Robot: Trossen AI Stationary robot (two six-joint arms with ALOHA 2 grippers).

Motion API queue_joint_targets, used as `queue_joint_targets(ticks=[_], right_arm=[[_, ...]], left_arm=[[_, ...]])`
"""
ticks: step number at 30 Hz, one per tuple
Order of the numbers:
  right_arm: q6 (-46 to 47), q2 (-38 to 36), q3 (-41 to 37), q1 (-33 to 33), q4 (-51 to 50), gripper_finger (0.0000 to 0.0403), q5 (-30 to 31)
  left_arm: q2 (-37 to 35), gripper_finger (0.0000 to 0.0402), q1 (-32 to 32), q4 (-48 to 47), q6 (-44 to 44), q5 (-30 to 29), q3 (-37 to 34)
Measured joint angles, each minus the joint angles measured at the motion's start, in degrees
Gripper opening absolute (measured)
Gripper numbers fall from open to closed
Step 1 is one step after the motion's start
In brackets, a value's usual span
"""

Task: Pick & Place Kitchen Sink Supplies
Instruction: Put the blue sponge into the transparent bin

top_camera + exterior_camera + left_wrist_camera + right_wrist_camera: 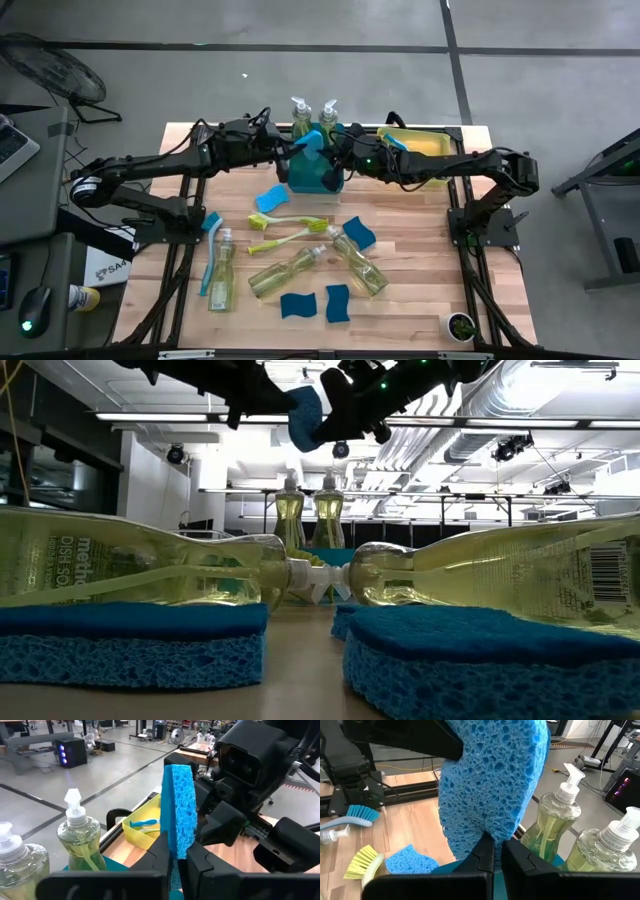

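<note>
A blue sponge (312, 142) hung in the air above the teal bin (315, 172) at the far middle of the table (420, 260), pinched from both sides. The left gripper (176, 857) was clamped on one edge of it, and the right gripper (496, 851) was clamped on the opposite edge, both sets of jaws closed tight on the foam. Two upright soap bottles (313, 115) stood in the back of the bin. The yellow bin (425, 150) sat beside it with a blue brush (142, 824) inside. On the table nearer the front lay three soap bottles on their sides (295, 268), more sponges (318, 303) and lime-green brushes (290, 229).
</note>
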Motion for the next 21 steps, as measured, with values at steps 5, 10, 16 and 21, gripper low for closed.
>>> queue_joint_targets(ticks=[5,10,16,21], right_arm=[[0.0,0.0,0.0,0.0,0.0,0.0031,-0.5],[0.4,0.0,0.0,0.1,-0.1,0.0102,-2.4],[5.1,-2.0,0.0,-0.2,-2.8,0.0202,-3.2],[7.0,-5.6,0.0,-0.7,-9.7,0.0244,-0.9]], left_arm=[[0.0,0.0009,0.0,0.0,0.0,0.0,0.0],[0.0,0.0008,0.0,-0.1,0.1,-1.4,0.0],[-0.9,0.0005,0.0,-2.4,0.4,-4.3,0.0],[-4.8,0.0003,0.0,-8.8,1.5,-18.0,0.0]])
